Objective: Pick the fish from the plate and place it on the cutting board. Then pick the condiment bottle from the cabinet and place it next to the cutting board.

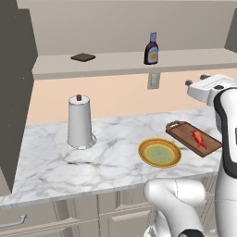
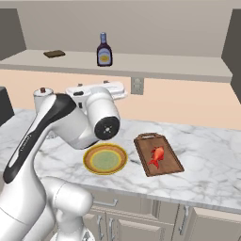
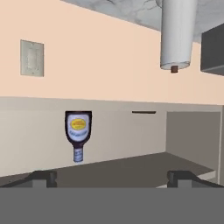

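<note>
From the left base view I see the small dark brown-purple condiment bottle (image 1: 151,48) upright on the beige-grey shelf ledge (image 1: 115,62); I judge it light, rigid, slippery, best taken at the body. In the right base view the red-orange fish (image 2: 156,156) lies on the dark wooden cutting board (image 2: 158,154), on a marble counter (image 2: 207,164). In the hand view my gripper (image 3: 113,177) is open, bottle ahead.

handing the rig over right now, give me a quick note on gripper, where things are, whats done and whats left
Gripper: open, empty, facing the shelf.
Fish: lying on the cutting board, right of the plate, which is bare.
Condiment bottle: upright on the cabinet ledge, untouched.
Done: fish moved to the board.
Left: grasp the bottle, bring it down and set it on the counter next to the board.
</note>
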